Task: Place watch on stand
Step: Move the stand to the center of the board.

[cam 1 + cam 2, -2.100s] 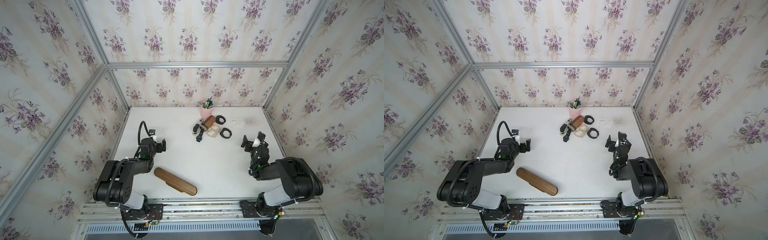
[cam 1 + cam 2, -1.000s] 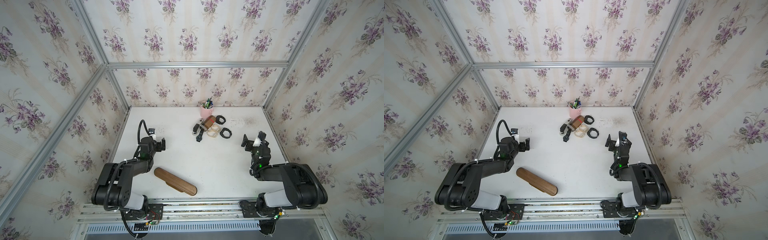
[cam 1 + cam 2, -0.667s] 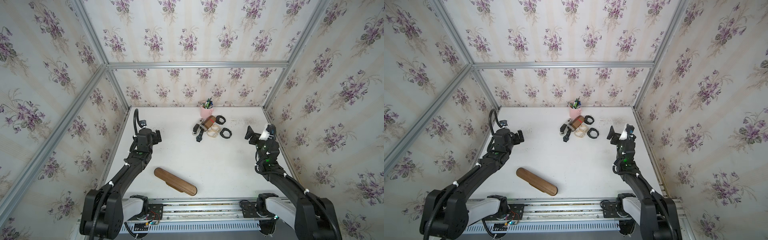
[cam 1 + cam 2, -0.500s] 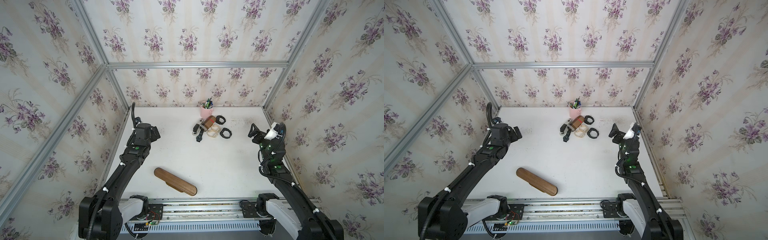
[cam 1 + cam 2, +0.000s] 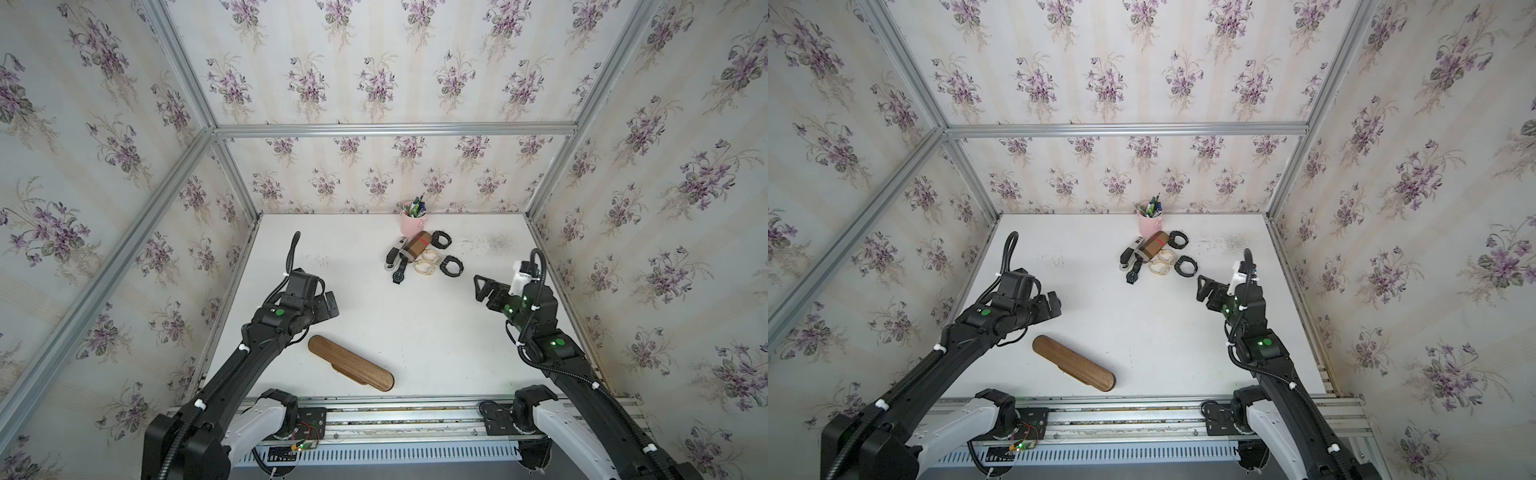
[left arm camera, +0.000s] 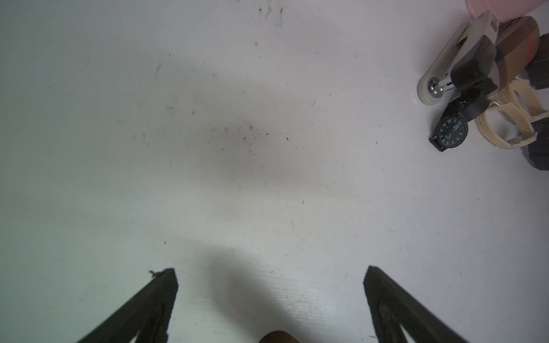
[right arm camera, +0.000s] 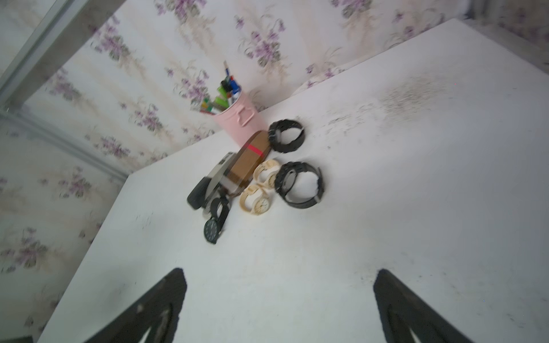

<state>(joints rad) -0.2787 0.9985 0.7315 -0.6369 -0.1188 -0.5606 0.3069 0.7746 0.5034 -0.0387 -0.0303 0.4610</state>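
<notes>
The stand (image 5: 351, 368) (image 5: 1073, 363), a long dark-brown wooden bar on a flat base, lies near the table's front edge. Several watches lie in a cluster at the back middle: a black-faced watch (image 5: 399, 274) (image 6: 451, 133) (image 7: 213, 231), two cream ones (image 5: 426, 264) (image 7: 258, 202) and two chunky black ones (image 5: 451, 266) (image 7: 298, 184). My left gripper (image 5: 329, 304) (image 6: 270, 271) hovers open and empty just behind the stand's left end. My right gripper (image 5: 480, 289) (image 7: 280, 273) hangs open and empty to the right of the cluster, pointing toward it.
A tan plaid cylinder with a red stripe (image 5: 417, 247) lies among the watches, beside a grey and black stapler-like object (image 6: 463, 65). A pink cup of pens (image 5: 412, 222) stands against the back wall. Floral walls with metal framing close in three sides of the white table (image 5: 374, 316).
Both arms have unfolded from a low tucked pose and lifted. The left gripper has swung toward the stand's left end and the right toward the watches. Both stayed open.
</notes>
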